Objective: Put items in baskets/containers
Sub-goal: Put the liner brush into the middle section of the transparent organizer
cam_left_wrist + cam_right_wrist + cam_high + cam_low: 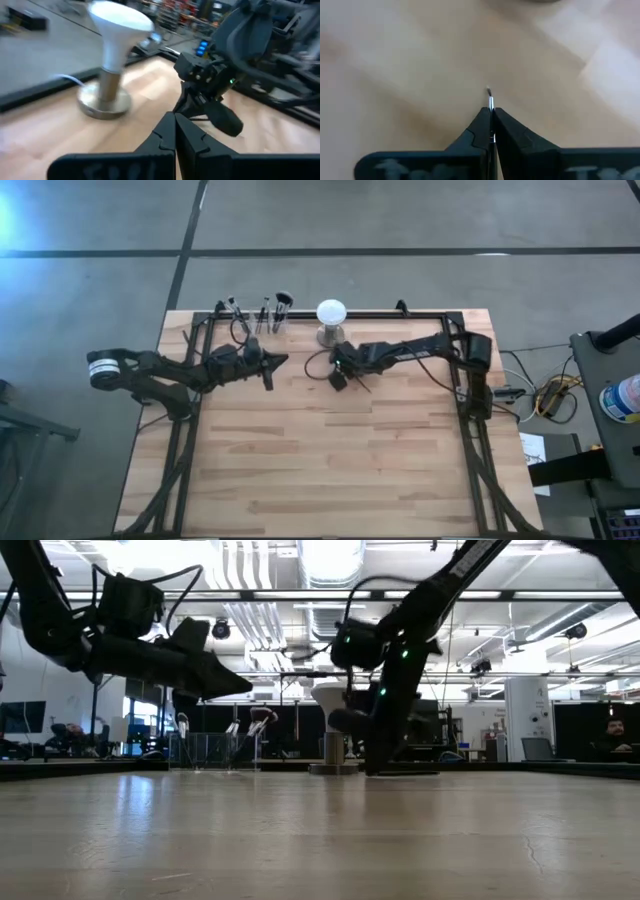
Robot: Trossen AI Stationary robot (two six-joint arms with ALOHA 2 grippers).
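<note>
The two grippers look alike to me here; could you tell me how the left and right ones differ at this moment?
The right gripper is shut on a slim makeup brush, whose tip pokes out between its fingers; the left gripper is shut on nothing. The right gripper points down at the table in front of the white globe; the left gripper hangs above the table, aimed sideways toward the right arm. Both are dark, two-fingered and closed.

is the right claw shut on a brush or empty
Shut on a brush. In the right wrist view the right claw has its two fingers pressed together around a thin makeup brush, whose silvery tip pokes out past them over the table.
</note>
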